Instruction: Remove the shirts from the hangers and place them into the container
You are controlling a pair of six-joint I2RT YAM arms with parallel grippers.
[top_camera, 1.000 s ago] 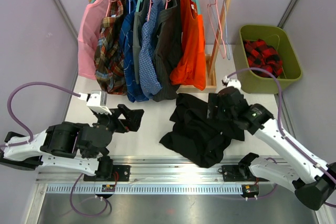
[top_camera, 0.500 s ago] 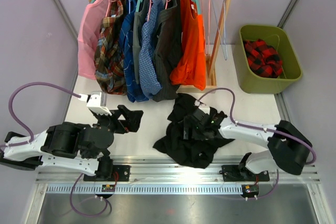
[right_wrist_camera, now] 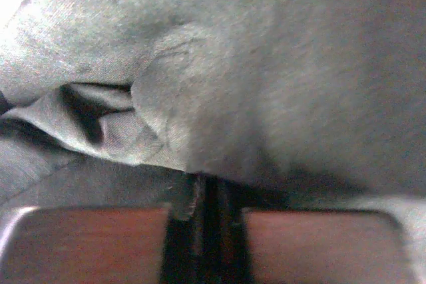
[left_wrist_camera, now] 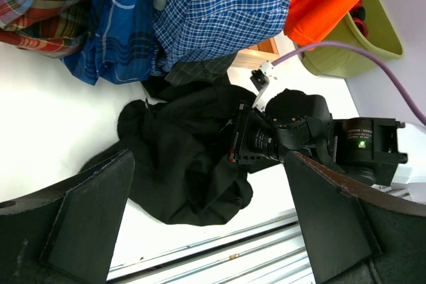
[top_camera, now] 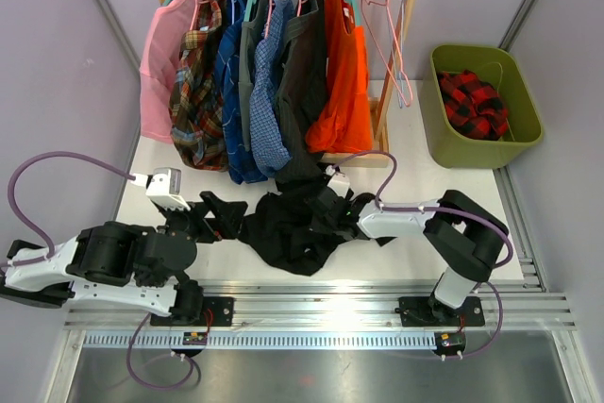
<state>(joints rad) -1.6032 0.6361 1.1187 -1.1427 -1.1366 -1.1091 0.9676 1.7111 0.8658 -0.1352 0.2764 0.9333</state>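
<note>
crumpled plain black cloth shirt [top_camera: 283, 238] lies on white surface [top_camera: 453, 186]; right jaws seem pinched on a fold, left jaws spread wide beside it.

About six shirts [top_camera: 344, 73] are counted hanging, one black shirt [top_camera: 283, 233] on the desk [top_camera: 453, 186], one plaid shirt [top_camera: 475, 101] in one bin [top_camera: 444, 139].

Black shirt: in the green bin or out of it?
Out. The black shirt lies crumpled on the table, left of the bin, which holds only a red-and-black plaid shirt.
</note>
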